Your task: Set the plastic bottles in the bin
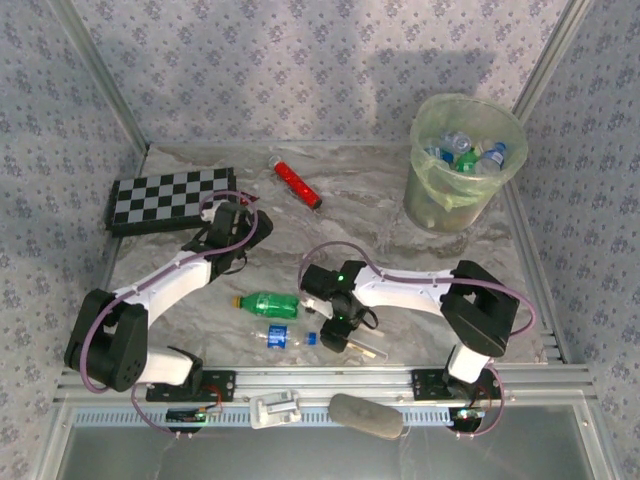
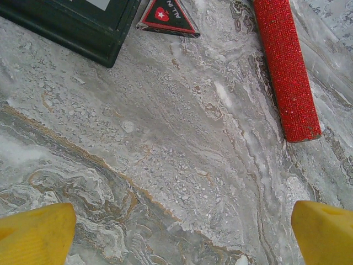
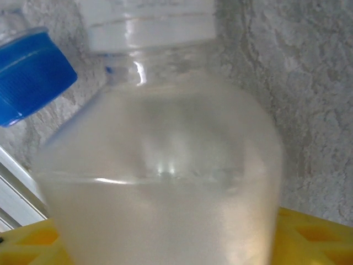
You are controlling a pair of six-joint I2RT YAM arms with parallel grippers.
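Note:
The pale-green bin (image 1: pixel 440 200) stands at the back right with several bottles (image 1: pixel 466 155) inside. A green bottle (image 1: pixel 268 304) with a yellow cap lies on the table's near middle. Just in front of it lies a clear bottle (image 1: pixel 282 338) with a blue label; its blue cap (image 3: pixel 30 72) shows in the right wrist view. My right gripper (image 1: pixel 342 338) is low beside them, closing on a clear white-capped bottle (image 3: pixel 160 182) that sits between its yellow fingers (image 3: pixel 314 237). My left gripper (image 2: pixel 179 234) hangs open over bare table, nothing between its fingertips (image 2: pixel 33 234).
A red cylindrical tube (image 1: pixel 297 183) (image 2: pixel 287 72) lies at the back centre. The black-and-white chequered board (image 1: pixel 172 197) is at the back left, its dark edge (image 2: pixel 77 27) just ahead of my left gripper. An aluminium rail (image 1: pixel 320 378) runs along the table's near edge.

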